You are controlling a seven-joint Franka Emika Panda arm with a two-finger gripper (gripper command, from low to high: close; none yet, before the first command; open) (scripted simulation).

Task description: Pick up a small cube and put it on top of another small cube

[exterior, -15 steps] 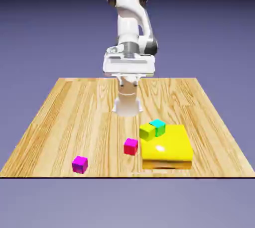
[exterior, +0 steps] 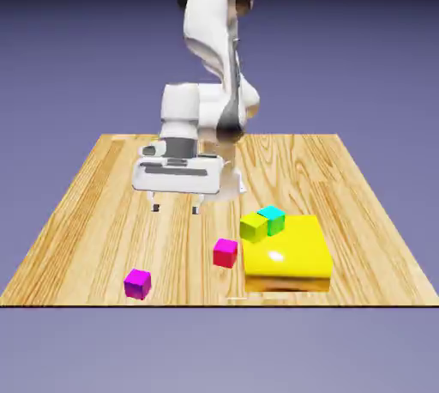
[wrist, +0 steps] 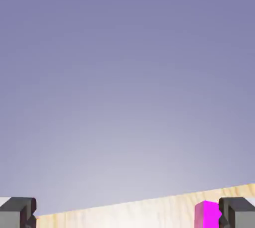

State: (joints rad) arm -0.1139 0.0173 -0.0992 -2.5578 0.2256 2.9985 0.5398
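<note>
The small magenta-purple cube (exterior: 137,283) rests near the table's front edge at the exterior view's left. It also peeks in at the hand view's bottom right as a magenta cube (wrist: 208,213), beside one fingertip. The crimson-pink cube (exterior: 225,252) sits against the left side of the yellow slab (exterior: 287,254). My gripper (exterior: 175,208) hangs open above the table, behind and slightly right of the purple cube, with nothing between its fingers (wrist: 19,212).
A lime-green cube (exterior: 253,227) and a teal cube (exterior: 273,218) stand together at the yellow slab's back left corner. The wooden table (exterior: 103,202) ends just in front of the purple cube.
The arm has swung toward the exterior view's left and come lower and closer to the camera. The cubes have not moved.
</note>
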